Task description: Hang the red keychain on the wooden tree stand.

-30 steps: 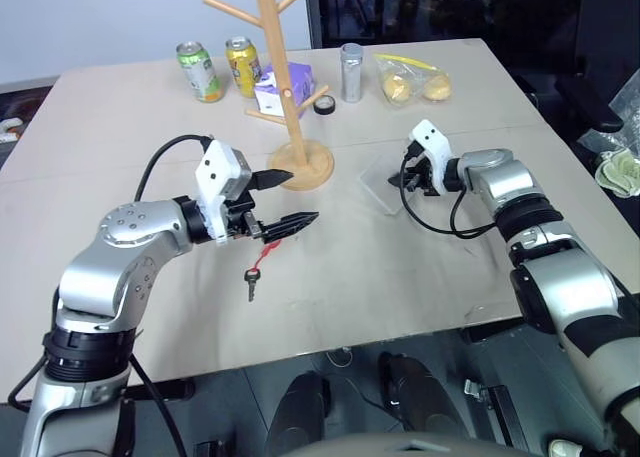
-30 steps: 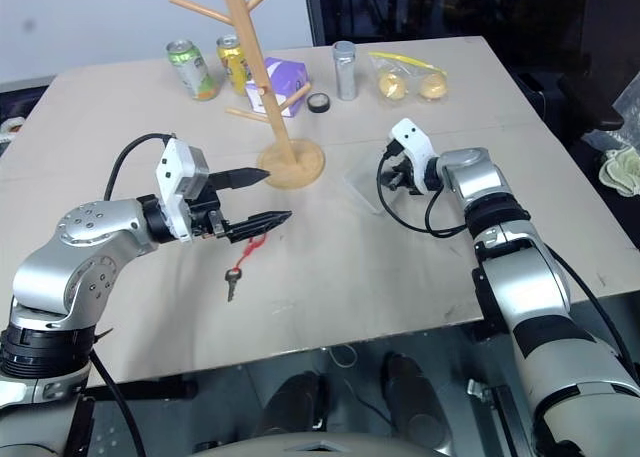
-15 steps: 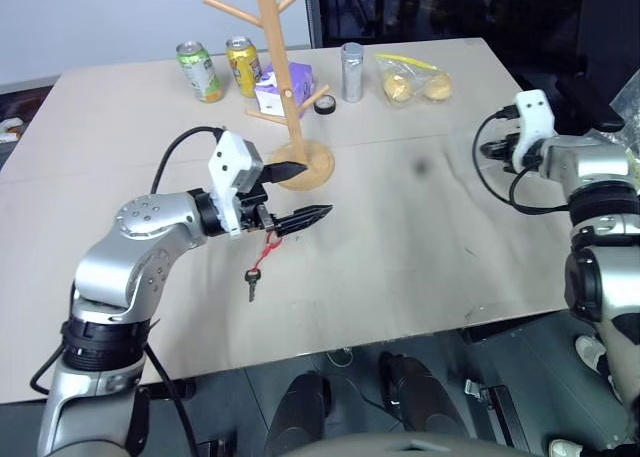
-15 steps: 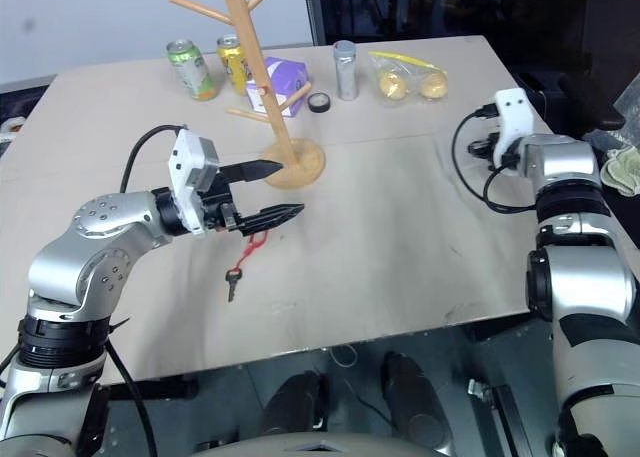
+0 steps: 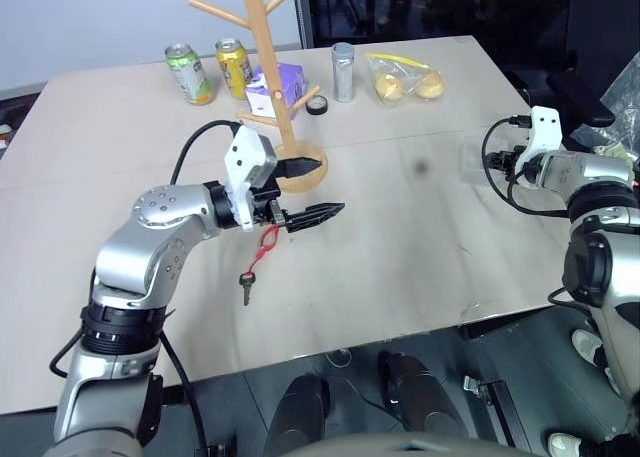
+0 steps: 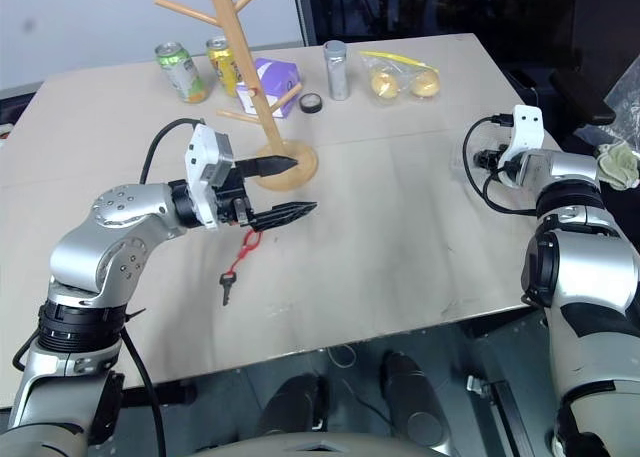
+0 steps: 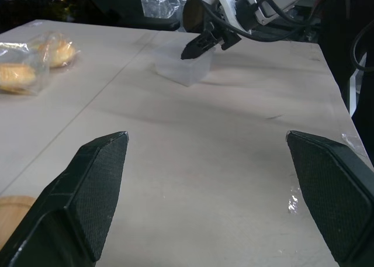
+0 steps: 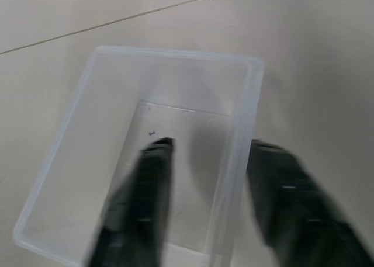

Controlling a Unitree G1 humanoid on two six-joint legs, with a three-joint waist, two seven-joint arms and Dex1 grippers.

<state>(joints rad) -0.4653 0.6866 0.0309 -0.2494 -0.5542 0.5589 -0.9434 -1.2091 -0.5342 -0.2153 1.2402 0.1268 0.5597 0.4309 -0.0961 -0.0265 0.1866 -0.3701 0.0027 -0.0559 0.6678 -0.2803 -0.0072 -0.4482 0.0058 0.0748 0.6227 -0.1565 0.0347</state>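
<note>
Left gripper (image 5: 318,190) level, fingers spread wide above red keychain (image 5: 262,247); right gripper (image 8: 210,205) angled down, fingers parted astride clear container (image 8: 175,132) wall.

Blurred right tool (image 8: 204,205) fingers

Far edge and right side of the counter (image 5: 400,227)

Two cans, green (image 5: 186,72) and yellow (image 5: 232,67), are standing beside a purple box (image 5: 275,85); a tape roll (image 5: 317,105), a grey canister (image 5: 343,72) and bagged yellow food (image 5: 404,80) are sitting alongside. A clear plastic tub (image 8: 158,179) is resting at the right.
</note>
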